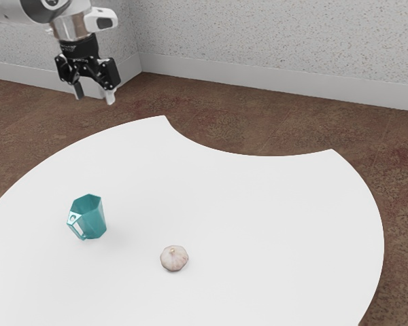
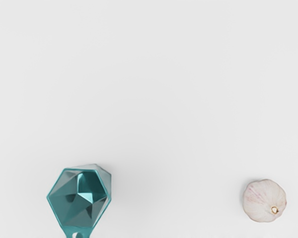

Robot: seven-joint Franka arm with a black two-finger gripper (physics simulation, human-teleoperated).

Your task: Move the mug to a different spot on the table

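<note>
Arm pose: my arm (image 1: 58, 10) enters at the exterior view's upper left, and all but its last link and wrist is cut off by the frame edge. The gripper (image 1: 94, 97) points down, high above the far left rim of the white table (image 1: 258, 217). Its two fingers stand apart with nothing between them.

Task item: the teal faceted mug (image 1: 88, 216) stands upright on the table's near left part, well apart from the gripper. Its handle faces the near left. A garlic bulb (image 1: 174, 258) lies near it, to the right and slightly nearer.

Wrist view: the mug (image 2: 79, 201) is seen from above with its opening towards the camera, and its handle is cut off at the frame edge. The garlic bulb (image 2: 264, 200) lies apart from it on the bare table (image 2: 149, 74).
</note>
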